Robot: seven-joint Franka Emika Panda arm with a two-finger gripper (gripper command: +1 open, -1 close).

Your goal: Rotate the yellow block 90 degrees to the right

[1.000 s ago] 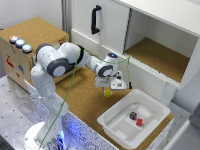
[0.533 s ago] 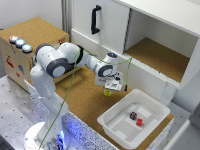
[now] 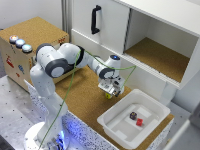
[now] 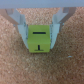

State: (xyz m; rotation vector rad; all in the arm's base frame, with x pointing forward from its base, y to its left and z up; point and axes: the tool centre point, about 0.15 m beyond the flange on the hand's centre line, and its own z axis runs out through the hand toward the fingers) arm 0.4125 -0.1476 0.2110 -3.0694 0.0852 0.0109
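your arm reaches out from its base over the cork-topped bench, and the pincer points down at the cork just beside the near rim of the white tray. in the wrist view, the pincer has one finger on each side of the yellow block, and both fingers sit against the block's sides, so you have it clamped on the block. the block's underside looks level with the cork, but you cannot tell from either view whether it rests on the cork or is lifted a touch above it. its top face carries a short dark slot, and a thin dark line runs down the face turned toward the camera.

from the exterior view you see only a sliver of the yellow block, peeking out below the fingertips, close to the tray's corner but outside it. inside the tray lie the small dark block and the small red block, just beside each other and well apart from the pincer.

behind the arm stands the white cabinet with a black handle on its closed door, and an open compartment with a cork floor on the exterior view's right. on the exterior view's left sits a wooden box with three round buttons on its front.
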